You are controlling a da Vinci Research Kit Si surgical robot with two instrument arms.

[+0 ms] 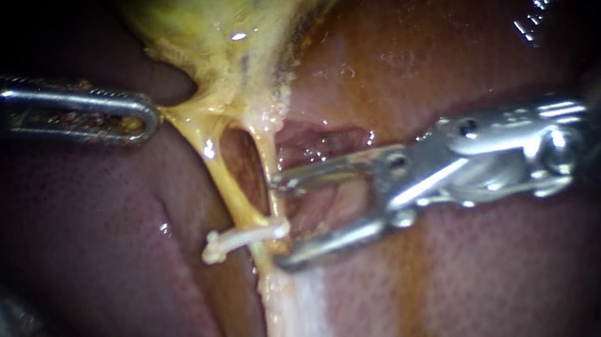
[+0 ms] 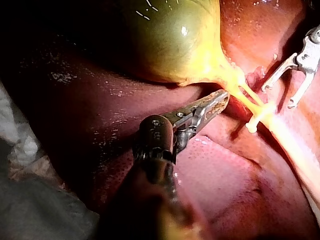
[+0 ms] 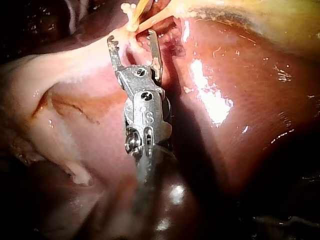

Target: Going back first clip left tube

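Already the clip (image 1: 243, 239) is sitting across the left tube (image 1: 224, 182), below the gallbladder (image 1: 223, 9). Our right instrument (image 1: 283, 223) is resting with its jaws wide open and gripping nothing, their tips just beside the clip. Our left instrument (image 1: 142, 124) is pinching the gallbladder's neck between closed jaws, pulling the tubes taut. We are judging this to be the withdrawal step. Next we are needing a straight pull-back over the liver (image 1: 125, 249), clear of clip and tubes.

Endoscope looks in close; both wrist cameras, from opposite sides, share the clip (image 1: 243, 239)
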